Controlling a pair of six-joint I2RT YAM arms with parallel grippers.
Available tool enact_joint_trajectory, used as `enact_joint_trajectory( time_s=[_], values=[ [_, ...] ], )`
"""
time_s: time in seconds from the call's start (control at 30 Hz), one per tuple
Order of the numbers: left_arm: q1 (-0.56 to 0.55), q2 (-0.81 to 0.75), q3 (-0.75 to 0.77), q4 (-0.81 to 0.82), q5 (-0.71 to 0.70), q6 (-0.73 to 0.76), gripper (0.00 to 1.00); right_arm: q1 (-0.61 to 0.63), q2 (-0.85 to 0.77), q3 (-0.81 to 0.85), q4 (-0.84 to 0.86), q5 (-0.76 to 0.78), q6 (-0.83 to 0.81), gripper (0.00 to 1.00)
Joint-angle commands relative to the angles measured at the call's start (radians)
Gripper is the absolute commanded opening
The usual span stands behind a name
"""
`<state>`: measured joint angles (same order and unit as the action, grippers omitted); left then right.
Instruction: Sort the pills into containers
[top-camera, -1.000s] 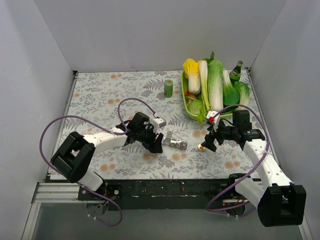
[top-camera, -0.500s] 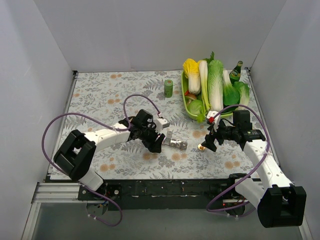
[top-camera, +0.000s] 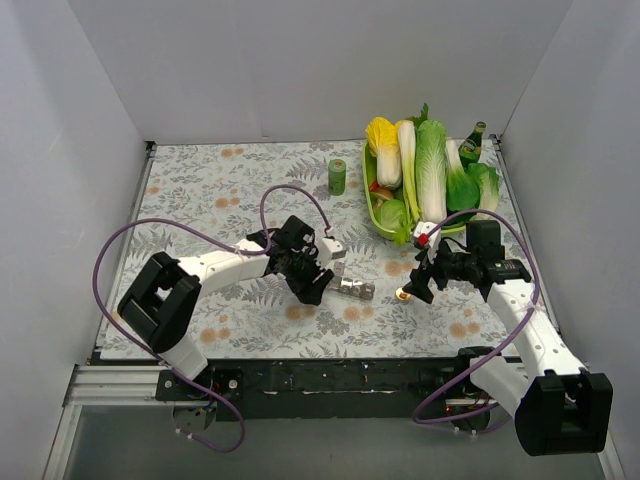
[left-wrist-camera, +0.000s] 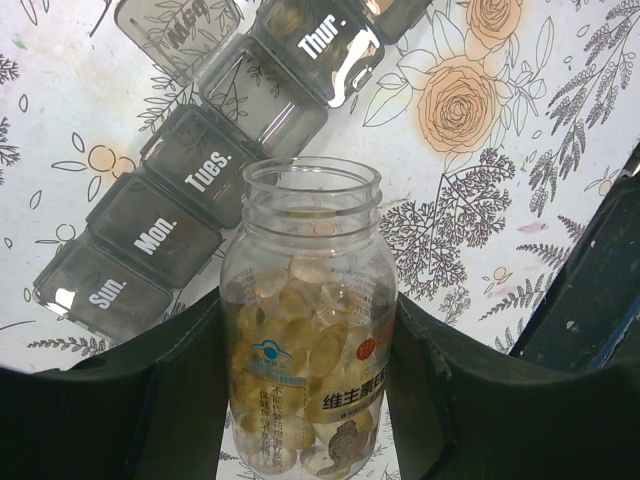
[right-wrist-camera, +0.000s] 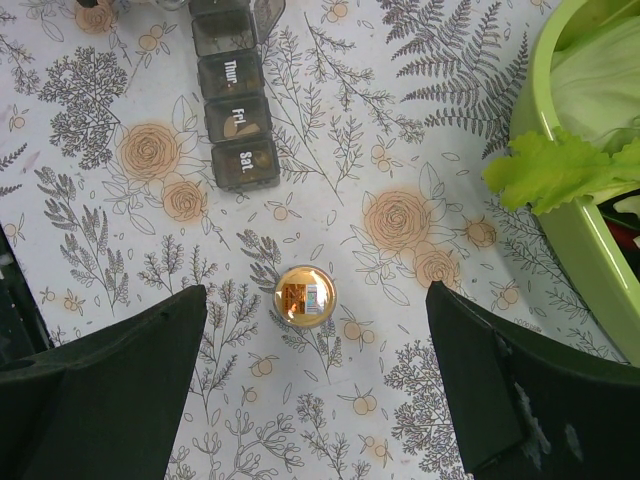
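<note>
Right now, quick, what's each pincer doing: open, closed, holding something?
Left pincer: closed on the uncapped pill bottle.
Right pincer: open, empty, above the gold lid.

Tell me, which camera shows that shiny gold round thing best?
Right wrist view: the gold round thing lies mid-picture, large, sharp and unobstructed. The top view shows only a tiny gold speck; the left wrist view misses it.

Table (top-camera: 200, 185) open far left; containers (top-camera: 357, 290) centre and vegetable tray (top-camera: 369, 195) right obstruct
</note>
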<state>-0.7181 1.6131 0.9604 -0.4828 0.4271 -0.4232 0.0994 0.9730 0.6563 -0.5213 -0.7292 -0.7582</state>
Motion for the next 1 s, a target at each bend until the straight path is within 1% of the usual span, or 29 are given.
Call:
enact_joint_trajectory(
  time_s=[0.0, 0.37, 0.97],
  values=[
    [-0.020, 0.004, 0.050, -0.046, -0.036, 0.044, 0.00, -0.004, -0.019, -0.006, 0.007, -0.027, 0.007, 0.98],
    [-0.055, 0.053, 0.124, -0.114, -0.117, 0.066, 0.00, -0.006, -0.025, -0.006, 0.004, -0.032, 0.005, 0.98],
    [-0.093, 0.120, 0.228, -0.200, -0.205, 0.078, 0.00, -0.010, -0.031, -0.004, -0.003, -0.044, 0.003, 0.98]
  ],
)
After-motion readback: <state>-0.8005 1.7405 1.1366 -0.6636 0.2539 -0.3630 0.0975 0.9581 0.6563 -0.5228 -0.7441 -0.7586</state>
